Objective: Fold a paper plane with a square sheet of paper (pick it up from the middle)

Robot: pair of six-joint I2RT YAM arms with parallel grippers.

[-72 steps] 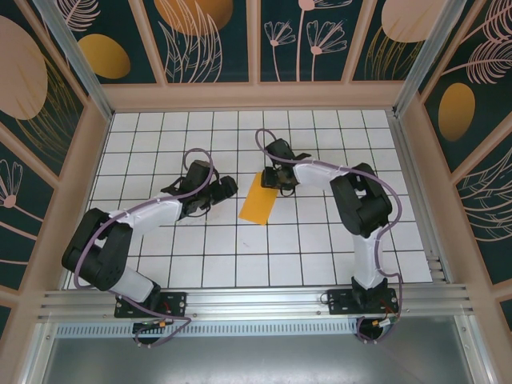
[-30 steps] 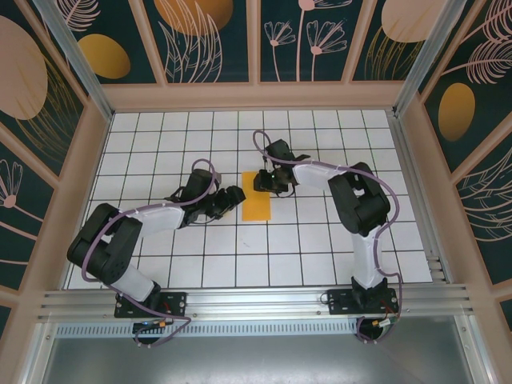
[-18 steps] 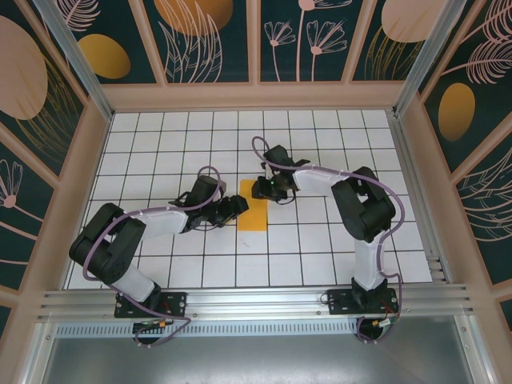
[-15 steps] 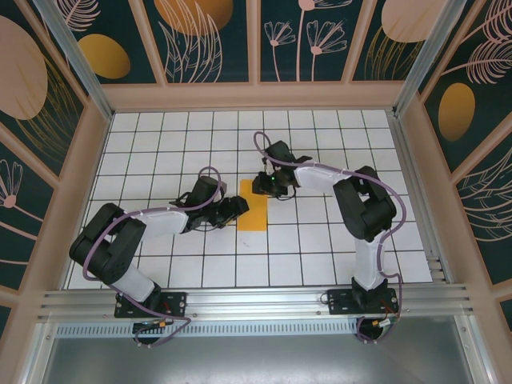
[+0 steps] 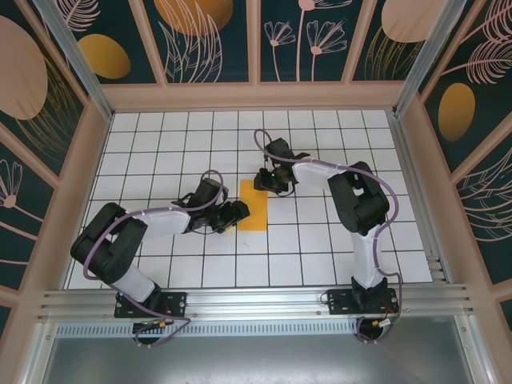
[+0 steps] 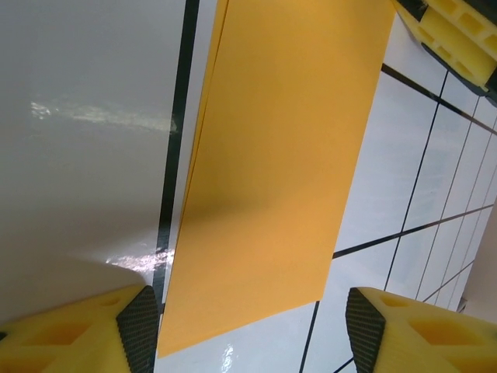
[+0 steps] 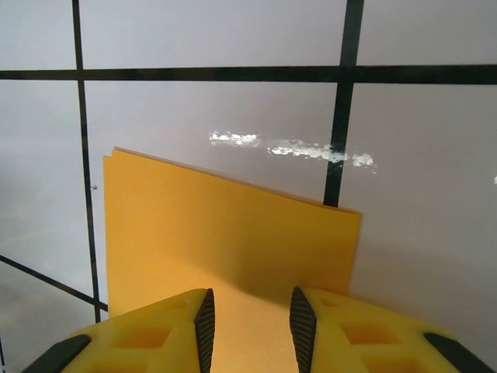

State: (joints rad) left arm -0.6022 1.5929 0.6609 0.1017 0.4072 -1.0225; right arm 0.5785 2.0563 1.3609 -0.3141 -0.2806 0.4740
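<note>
One fold looks done: the square sheet of paper (image 5: 254, 206) lies flat, halved, mid-table, with my left gripper (image 5: 232, 216) wide open at its near end and my right gripper (image 5: 272, 178) slightly parted over its far end, pinching nothing; nose and wing folds still to do.

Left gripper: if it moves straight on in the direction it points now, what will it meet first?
Most likely the folded sheet of paper: its near edge lies just ahead of the left gripper, between the open fingers. Depth is unclear.
</note>
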